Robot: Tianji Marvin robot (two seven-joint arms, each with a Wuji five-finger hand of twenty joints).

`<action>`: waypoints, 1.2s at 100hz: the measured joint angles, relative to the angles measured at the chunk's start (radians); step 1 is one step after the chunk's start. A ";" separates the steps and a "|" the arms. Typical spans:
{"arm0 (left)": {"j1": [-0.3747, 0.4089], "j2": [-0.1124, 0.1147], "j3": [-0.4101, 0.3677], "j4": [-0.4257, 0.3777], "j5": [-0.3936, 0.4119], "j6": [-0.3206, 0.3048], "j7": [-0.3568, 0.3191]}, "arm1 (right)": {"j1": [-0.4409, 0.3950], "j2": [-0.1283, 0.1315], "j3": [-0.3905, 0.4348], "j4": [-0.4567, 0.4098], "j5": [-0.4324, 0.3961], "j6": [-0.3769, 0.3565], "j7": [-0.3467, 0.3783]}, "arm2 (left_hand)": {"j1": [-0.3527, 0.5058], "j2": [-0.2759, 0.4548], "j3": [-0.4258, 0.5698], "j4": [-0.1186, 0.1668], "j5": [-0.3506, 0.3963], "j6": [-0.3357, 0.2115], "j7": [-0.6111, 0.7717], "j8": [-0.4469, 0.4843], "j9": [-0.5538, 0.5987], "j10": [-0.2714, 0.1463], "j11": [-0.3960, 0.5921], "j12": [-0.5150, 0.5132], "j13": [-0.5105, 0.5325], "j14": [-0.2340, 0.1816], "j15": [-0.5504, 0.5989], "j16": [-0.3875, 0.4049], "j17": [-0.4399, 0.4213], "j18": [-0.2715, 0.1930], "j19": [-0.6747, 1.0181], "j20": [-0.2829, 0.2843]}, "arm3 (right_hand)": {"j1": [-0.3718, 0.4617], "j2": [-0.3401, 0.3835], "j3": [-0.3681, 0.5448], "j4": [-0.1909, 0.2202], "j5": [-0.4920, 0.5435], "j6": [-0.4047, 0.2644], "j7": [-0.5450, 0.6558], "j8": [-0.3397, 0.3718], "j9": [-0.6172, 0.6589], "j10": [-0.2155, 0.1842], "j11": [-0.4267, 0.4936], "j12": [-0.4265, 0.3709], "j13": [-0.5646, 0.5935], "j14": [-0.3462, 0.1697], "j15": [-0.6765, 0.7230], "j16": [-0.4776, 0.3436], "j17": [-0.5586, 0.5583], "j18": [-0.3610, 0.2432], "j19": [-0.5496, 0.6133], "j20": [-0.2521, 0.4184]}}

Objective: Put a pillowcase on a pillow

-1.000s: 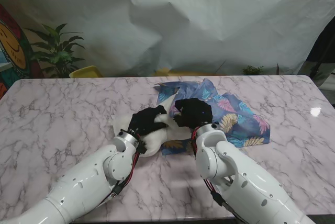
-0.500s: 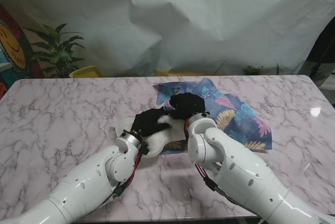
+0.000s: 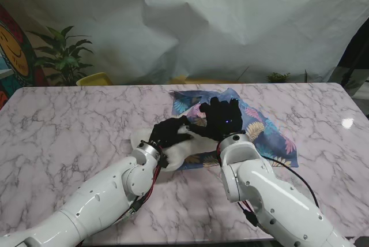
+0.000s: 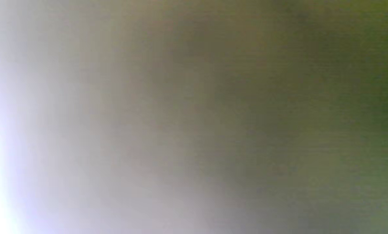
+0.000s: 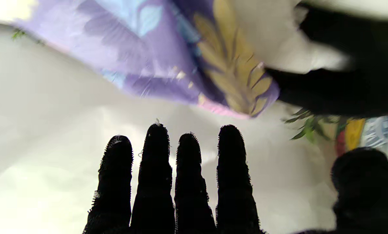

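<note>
Left wrist view is pure blur; right wrist view shows the right hand with straight fingers spread, holding nothing, off the pillowcase. Stand view: left hand clamped on the white pillow mid-table, pillowcase at its 3 o'clock. No readable writing.

The stand camera looks down from above the shoulders onto the counter, arms entering at five and seven o'clock. The right wrist camera looks along the fingers past the pillowcase, very close; the stand view shares that cloth. The left wrist camera sits so near something that all blurs.
</note>
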 measured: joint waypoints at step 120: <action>0.000 -0.014 -0.004 -0.037 -0.017 0.051 -0.011 | -0.152 0.012 0.019 0.150 0.089 0.304 -0.037 | 0.000 0.000 0.000 0.000 0.000 0.007 0.000 0.004 0.000 0.000 0.000 0.012 0.001 0.000 0.008 0.001 0.001 0.000 0.010 0.000 | -0.030 -0.016 0.130 -0.030 0.165 0.094 0.001 -0.043 0.229 -0.001 0.038 0.016 0.311 -0.043 0.171 0.127 0.249 0.000 0.175 0.096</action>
